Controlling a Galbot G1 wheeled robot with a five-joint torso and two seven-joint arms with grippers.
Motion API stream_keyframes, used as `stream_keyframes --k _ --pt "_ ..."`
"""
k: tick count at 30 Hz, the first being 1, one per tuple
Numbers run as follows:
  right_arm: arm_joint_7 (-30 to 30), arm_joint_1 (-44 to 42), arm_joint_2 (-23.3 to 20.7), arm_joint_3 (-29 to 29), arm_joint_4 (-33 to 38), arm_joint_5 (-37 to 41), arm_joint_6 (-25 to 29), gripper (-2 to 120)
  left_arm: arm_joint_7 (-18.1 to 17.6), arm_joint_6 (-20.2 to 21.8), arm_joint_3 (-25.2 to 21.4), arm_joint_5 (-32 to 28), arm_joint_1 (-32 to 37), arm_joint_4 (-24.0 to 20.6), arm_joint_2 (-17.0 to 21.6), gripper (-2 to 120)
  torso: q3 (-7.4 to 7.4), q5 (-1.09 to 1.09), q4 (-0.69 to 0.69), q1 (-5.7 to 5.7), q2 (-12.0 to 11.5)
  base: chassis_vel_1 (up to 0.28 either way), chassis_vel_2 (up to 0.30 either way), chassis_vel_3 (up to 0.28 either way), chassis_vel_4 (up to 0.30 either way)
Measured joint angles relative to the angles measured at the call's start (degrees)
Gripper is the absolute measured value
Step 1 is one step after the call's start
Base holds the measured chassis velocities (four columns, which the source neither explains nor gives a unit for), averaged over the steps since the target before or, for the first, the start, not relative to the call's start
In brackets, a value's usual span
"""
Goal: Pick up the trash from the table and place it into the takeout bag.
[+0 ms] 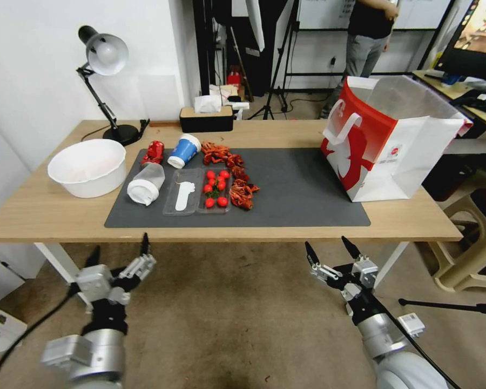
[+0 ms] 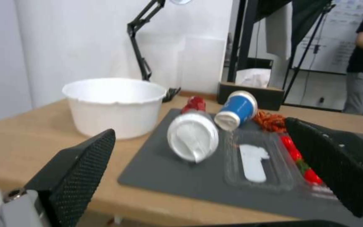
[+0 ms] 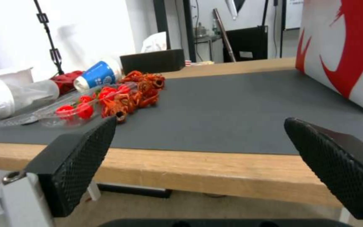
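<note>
The trash lies at the left end of the dark mat (image 1: 302,189) on the table (image 1: 32,210). A blue paper cup (image 1: 184,150) is tipped on its side beside a crushed red can (image 1: 153,152). In front of them lies a translucent white-lidded cup (image 1: 145,184), its lid (image 2: 192,137) facing my left gripper. The takeout bag (image 1: 394,140) stands upright and open-mouthed at the table's right end, its red side (image 3: 349,47) showing in the right wrist view. Both grippers are in front of the table's front edge, left gripper (image 1: 120,244) and right gripper (image 1: 326,243) open and holding nothing.
A clear tray (image 1: 195,190) holds cherry tomatoes (image 1: 216,189) and a white utensil, with a heap of red-orange shells (image 1: 235,173) beside it. A large white bowl (image 1: 87,166) sits on the left. A desk lamp (image 1: 105,59) and a tissue box (image 1: 206,118) stand at the back. A plastic stool (image 1: 470,243) stands on the right.
</note>
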Motion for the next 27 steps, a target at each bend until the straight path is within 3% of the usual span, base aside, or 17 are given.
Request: stream_keyframes --k 1,2,6,9,21,23,25,27 --pt "0.05 0.13 -0.08 -0.07 0.00 0.04 -0.12 100 -0.06 0.83 -1.11 -2.41 -1.12 0.40 2.46 100 0.00 0.00 -0.04 0.00 0.00 0.000 0.000 0.000 0.000" --pt "0.05 0.13 -0.08 -0.07 0.00 0.04 -0.12 100 -0.06 0.83 -1.11 -2.41 -1.12 0.40 2.46 100 0.00 0.00 -0.04 0.00 0.00 0.000 0.000 0.000 0.000" --pt "0.48 0.19 -0.03 -0.20 0.52 -0.12 -0.64 100 -0.19 2.63 -3.87 -10.56 -4.93 3.89 11.51 100 0.00 -0.01 -0.02 0.00 0.00 0.000 0.000 0.000 0.000" --pt "0.71 0.11 0.00 -0.27 0.94 -0.33 -0.89 100 -0.19 3.24 -4.36 -13.19 -6.47 5.14 14.96 100 0.00 -0.01 -0.04 0.00 0.00 0.000 0.000 0.000 0.000" --pt "1.41 -0.59 0.01 -0.23 2.24 -1.22 -1.61 100 -1.59 6.87 -2.05 -17.82 -13.34 8.96 23.17 100 0.00 0.00 -0.03 0.00 0.00 0.000 0.000 0.000 0.000" --pt "1.41 -0.59 0.01 -0.23 2.24 -1.22 -1.61 100 -1.59 6.87 -2.05 -17.82 -13.34 8.96 23.17 100 0.00 0.00 -0.03 0.00 0.00 0.000 0.000 0.000 0.000" --pt "1.53 -1.64 0.11 0.51 2.84 -1.71 -1.83 100 -4.71 10.28 1.91 -22.87 -19.74 11.92 27.85 100 0.01 0.00 -0.05 0.00 0.00 0.000 0.000 0.000 0.000" --pt "1.53 -1.99 0.15 0.76 2.92 -1.93 -1.85 100 -5.28 10.96 3.17 -24.38 -22.00 13.34 29.32 100 0.00 0.03 -0.06 0.00 0.00 0.000 0.000 0.000 0.000"
